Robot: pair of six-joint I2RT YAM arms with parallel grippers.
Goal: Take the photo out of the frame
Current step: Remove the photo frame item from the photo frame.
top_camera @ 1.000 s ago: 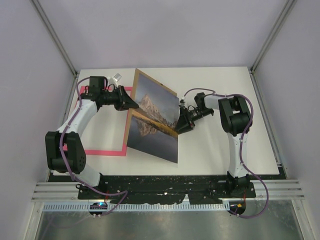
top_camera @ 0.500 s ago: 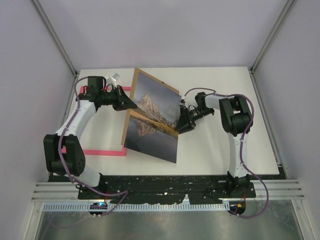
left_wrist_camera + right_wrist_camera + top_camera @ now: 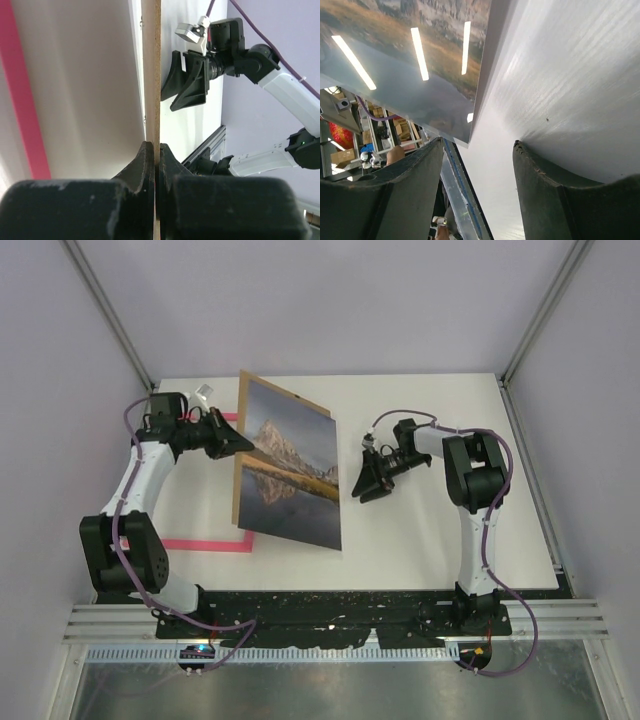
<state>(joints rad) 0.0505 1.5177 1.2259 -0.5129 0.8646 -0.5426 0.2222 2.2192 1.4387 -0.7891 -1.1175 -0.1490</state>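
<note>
On the white worktop (image 3: 420, 530), the photo (image 3: 288, 465) stood propped on its lower edge, leaning a bit and fully out of the frame (image 3: 205, 544). It was a glossy rectangular print of a mountain mirrored in a lake. From the right wrist view you could see strip lights glaring off the shiny surface. Backing it was a plain brown backing board (image 3: 151, 75), thin, with a rough fibreboard-looking edge.

The frame was a skinny bright-pink rectangle lying flat on the worktop over on the left, its right side hidden behind the standing print. What showed inside its rim was just bare worktop.

The left fingers (image 3: 145, 165) were pressed together on the edge of the backing board at the print's left side. I honestly couldn't tell if the print itself was caught in that pinch too. The right fingers (image 3: 545, 175) were spread well apart with nothing between them, sitting near the print's right edge but not touching it.
</note>
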